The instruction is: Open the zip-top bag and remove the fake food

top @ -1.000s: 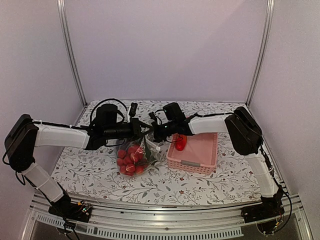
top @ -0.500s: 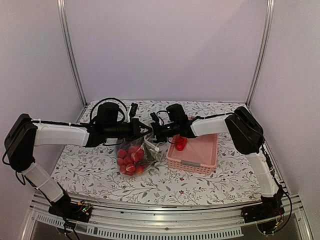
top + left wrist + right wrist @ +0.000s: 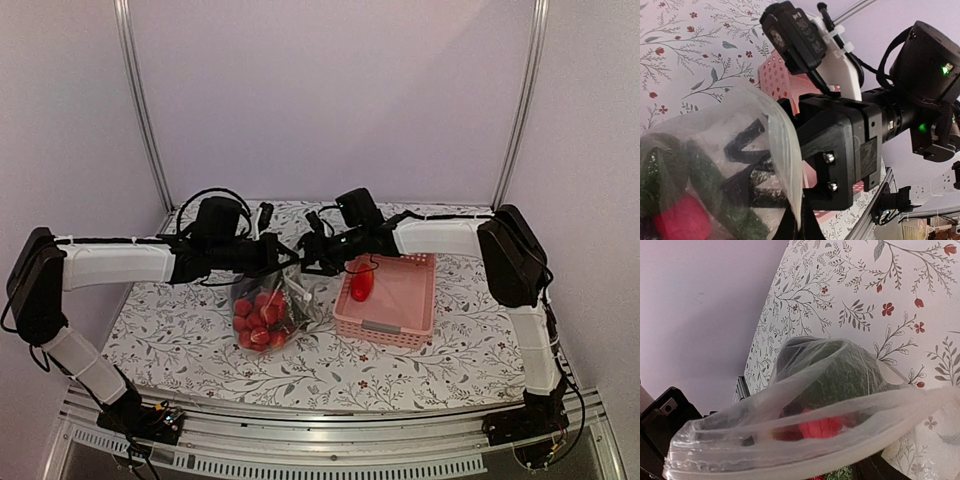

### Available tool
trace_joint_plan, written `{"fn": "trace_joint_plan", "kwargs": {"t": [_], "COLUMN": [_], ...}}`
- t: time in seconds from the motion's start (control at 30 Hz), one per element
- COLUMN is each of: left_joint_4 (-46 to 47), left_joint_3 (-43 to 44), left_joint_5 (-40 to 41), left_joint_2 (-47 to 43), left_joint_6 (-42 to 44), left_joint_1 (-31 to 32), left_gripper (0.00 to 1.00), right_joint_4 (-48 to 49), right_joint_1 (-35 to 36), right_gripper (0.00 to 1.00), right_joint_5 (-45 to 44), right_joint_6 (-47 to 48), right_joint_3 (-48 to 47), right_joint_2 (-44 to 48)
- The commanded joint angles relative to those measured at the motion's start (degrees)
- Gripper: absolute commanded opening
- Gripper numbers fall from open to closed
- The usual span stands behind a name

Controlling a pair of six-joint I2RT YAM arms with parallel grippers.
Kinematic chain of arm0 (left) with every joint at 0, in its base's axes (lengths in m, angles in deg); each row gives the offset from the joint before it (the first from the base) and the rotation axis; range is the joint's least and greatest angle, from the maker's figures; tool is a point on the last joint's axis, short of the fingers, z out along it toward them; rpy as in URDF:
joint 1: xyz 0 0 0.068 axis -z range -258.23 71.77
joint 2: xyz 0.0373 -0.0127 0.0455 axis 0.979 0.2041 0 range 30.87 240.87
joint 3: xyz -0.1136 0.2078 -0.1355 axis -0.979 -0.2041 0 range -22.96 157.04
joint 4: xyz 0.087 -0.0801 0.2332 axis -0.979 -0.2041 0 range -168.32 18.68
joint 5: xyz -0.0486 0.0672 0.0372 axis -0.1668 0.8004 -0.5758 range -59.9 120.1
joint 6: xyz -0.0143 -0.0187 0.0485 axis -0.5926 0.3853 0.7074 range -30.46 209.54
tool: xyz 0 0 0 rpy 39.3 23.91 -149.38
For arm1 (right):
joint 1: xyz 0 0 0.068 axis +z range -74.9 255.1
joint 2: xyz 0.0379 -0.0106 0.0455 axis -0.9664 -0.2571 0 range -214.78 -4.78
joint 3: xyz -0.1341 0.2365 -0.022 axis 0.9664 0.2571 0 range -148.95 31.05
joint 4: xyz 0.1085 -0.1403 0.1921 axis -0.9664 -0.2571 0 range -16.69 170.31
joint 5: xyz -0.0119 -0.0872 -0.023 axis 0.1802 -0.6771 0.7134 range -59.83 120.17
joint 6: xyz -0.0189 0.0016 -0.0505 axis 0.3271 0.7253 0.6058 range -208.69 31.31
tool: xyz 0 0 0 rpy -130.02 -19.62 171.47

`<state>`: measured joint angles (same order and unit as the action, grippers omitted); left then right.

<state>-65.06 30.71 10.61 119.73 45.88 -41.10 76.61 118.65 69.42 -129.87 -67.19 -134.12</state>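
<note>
zip-top bag (image 3: 268,305): clear crinkly plastic | pink basket (image 3: 400,305): matt plastic

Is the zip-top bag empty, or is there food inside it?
Not empty: red fake food shows through the zip-top bag; one red piece lies in the pink basket.

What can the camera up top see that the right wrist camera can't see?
Only the top view shows the whole left arm and right arm, the pink basket, and a red piece lying in it. Only the right wrist view peeks up close through the zip-top bag at a dark green food inside. Both show that bag, red food in it, and the flowery table.
</note>
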Motion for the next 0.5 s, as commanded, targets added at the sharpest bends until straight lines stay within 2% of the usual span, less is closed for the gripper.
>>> {"fn": "trace_joint_plan", "kwargs": {"t": [0.0,0.13,0.4,0.47], "left_joint_4": [-5.3,-4.4,-1.8,-1.0], "left_joint_3": [1.6,1.0,0.4,-0.7], "left_joint_5": [2.7,3.7,6.8,7.6], "left_joint_2": [-0.9,-0.2,3.8,4.1], "left_joint_6": [2.2,2.2,0.1,-1.1], "left_joint_1": [-0.1,0.9,3.7,3.7], "left_gripper": [0.00,0.00,0.00,0.00], "right_joint_4": [-14.6,-21.4,-26.8,-28.4], "right_joint_1": [-0.5,-0.5,1.1,1.6], "right_gripper": [0.63,0.57,0.38,0.36], "right_joint_5": [-4.2,-4.4,-5.8,-6.8], "right_joint_6": [5.1,7.7,11.4,12.3], "right_joint_3": [-3.1,-4.9,-8.8,-10.8], "right_joint_2": [3.9,3.6,-1.8,-3.5]}}
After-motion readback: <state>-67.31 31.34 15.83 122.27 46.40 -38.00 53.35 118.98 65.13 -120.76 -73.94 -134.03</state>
